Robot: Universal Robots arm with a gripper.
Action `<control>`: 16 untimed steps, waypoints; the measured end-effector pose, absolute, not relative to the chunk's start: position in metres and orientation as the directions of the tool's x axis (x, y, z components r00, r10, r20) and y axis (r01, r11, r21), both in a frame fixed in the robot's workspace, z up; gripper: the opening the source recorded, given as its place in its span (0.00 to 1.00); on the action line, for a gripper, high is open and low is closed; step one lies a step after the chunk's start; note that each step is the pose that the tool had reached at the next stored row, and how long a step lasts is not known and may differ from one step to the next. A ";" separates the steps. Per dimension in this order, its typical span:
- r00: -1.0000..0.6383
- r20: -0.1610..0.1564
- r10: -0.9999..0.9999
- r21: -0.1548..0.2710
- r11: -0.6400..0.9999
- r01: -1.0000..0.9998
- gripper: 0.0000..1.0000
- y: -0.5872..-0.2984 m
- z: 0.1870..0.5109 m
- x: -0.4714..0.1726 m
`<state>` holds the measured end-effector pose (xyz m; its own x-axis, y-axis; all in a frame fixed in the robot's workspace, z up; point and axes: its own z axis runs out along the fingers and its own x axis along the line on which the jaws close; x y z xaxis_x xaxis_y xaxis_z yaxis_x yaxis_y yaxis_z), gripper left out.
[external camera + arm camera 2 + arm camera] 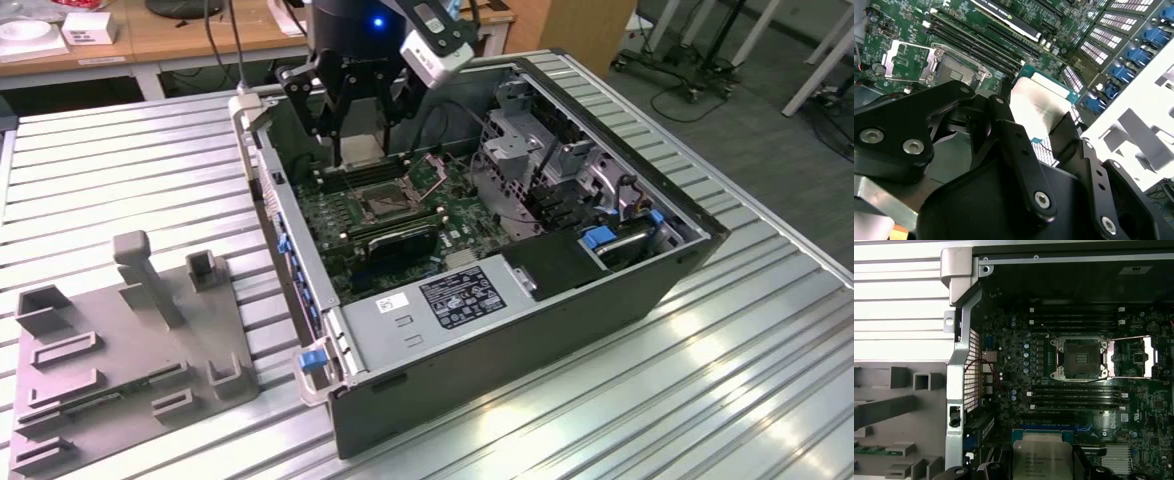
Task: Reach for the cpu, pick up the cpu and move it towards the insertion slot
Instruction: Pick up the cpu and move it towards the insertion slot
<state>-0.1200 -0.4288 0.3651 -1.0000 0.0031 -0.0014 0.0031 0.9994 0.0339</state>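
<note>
My gripper (358, 158) is shut on the cpu (363, 148), a flat silvery-white square held by its edges above the motherboard inside the open computer case (534, 330). In the second wrist view the cpu (1038, 102) sits between the black fingers (1006, 125). The first wrist view shows the cpu (1041, 460) with its metal face towards the camera. The insertion slot (380, 205) is a square socket with a dark centre and its shiny frame swung open. It lies on the board a short way below and ahead of the chip, seen in both wrist views (1081, 359) (954, 75).
Long black memory slots (1079, 395) flank the socket. The case's grey side wall (961, 365) and a drive cage (534, 150) hem in the board. A grey fixture block (120, 350) stands on the ribbed metal table (694, 400) at the exterior view's left.
</note>
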 end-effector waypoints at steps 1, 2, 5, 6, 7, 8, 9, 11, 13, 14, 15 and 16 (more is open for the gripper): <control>-1.000 -0.001 0.003 0.034 0.999 0.003 0.55 -0.429 0.365 -0.119; -1.000 -0.001 0.004 0.034 0.999 0.004 0.55 -0.429 0.365 -0.119; -1.000 -0.001 0.004 0.034 0.999 0.004 0.55 -0.428 0.365 -0.117; -1.000 -0.001 0.004 0.034 0.999 0.004 0.55 -0.428 0.365 -0.116; -1.000 -0.001 0.005 0.034 0.999 0.005 0.55 -0.428 0.365 -0.115; -1.000 -0.001 0.005 0.034 0.999 0.005 0.55 -0.428 0.365 -0.114; -1.000 -0.001 0.005 0.034 0.999 0.005 0.55 -0.428 0.365 -0.114; -1.000 -0.001 0.005 0.034 0.999 0.005 0.55 -0.427 0.365 -0.112; -1.000 -0.002 0.006 0.034 0.999 0.006 0.55 -0.427 0.365 -0.111; -1.000 -0.001 0.006 0.034 0.999 0.006 0.55 -0.427 0.365 -0.110; -1.000 -0.001 0.006 0.034 0.999 0.006 0.55 -0.427 0.365 -0.109; -1.000 -0.002 0.006 0.034 0.999 0.006 0.55 -0.427 0.364 -0.109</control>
